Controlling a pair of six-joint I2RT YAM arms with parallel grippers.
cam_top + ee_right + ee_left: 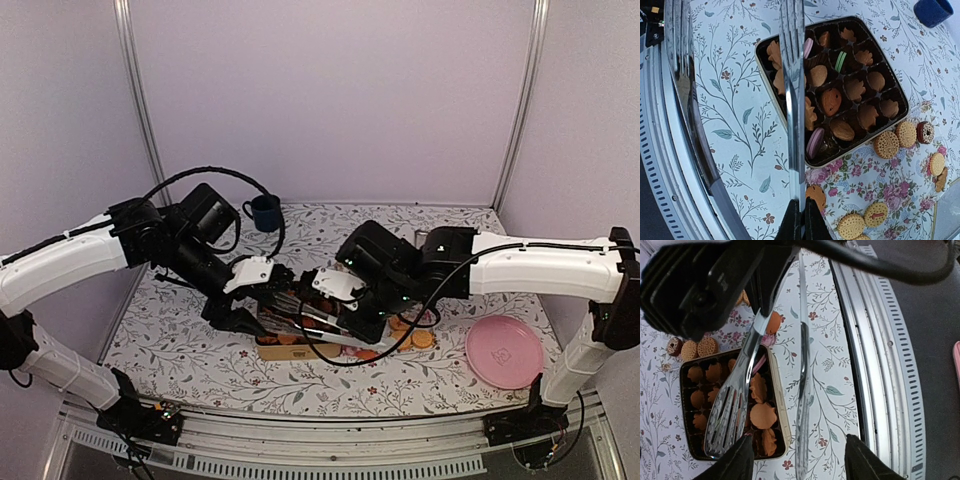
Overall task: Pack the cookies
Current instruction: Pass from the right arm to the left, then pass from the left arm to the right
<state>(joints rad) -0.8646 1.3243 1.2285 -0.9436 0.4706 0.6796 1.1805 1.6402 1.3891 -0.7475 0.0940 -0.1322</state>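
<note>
Cookies lie loose on the desk just beside the right end effector, and more sit in the box ahead of it. They look light, stiff and crumbly, so a gentle edge-to-edge pinch probably suits them. The right end effector is clamped on metal tongs. The left end effector is spread wide and holds nothing.

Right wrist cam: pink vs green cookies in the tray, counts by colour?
pink cookies: 2 (second one beside the tongs blade)
green cookie: 1
Total: 3 visible; the tongs hide a strip of the tray.
</note>
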